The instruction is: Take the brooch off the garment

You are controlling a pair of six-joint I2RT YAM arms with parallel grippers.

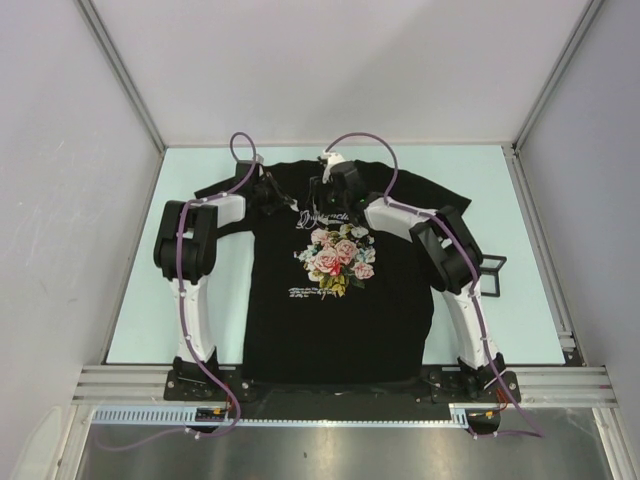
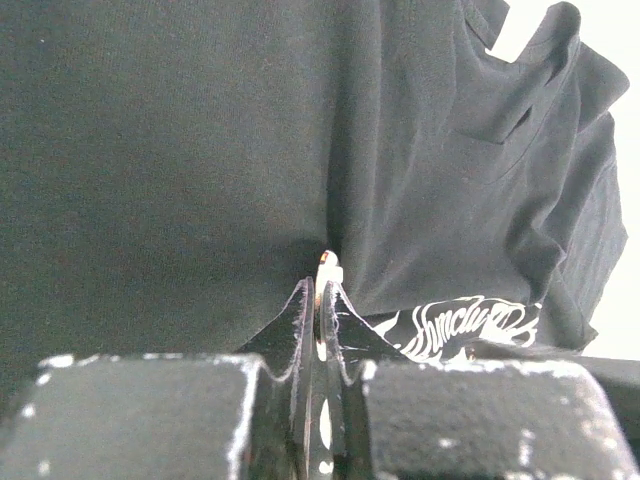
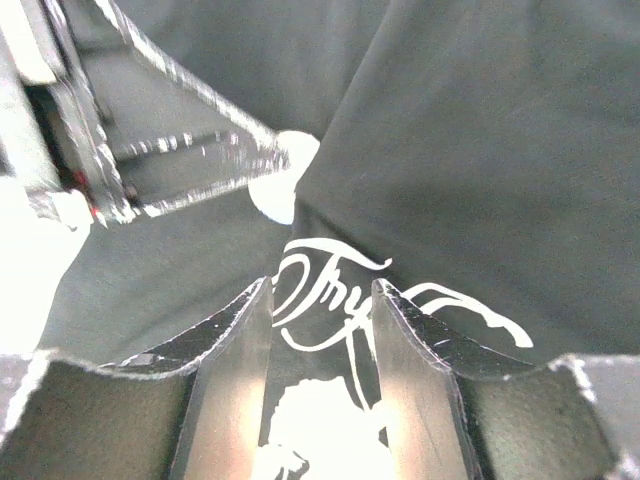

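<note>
Left gripper (image 2: 322, 300) pinches brooch (image 2: 327, 264) on shirt (image 2: 150, 150), 11 o'clock of bouquet (image 1: 338, 258); right gripper (image 3: 322, 300) open over lettering (image 3: 330, 270); brooch looks not yet pulled free.

The shirt (image 1: 340, 330) is matt black cloth, soft and creased, and its chest lettering (image 2: 465, 328) is a flat white print. Under the shirt, the desk (image 1: 140, 320) looks smooth and pale with a faint sheen. The jaws of the left gripper (image 2: 320, 285) and right gripper (image 3: 321, 287) are dark, scuffed plastic, their edges chipped white. The brooch (image 2: 327, 262) glints like metal.
</note>
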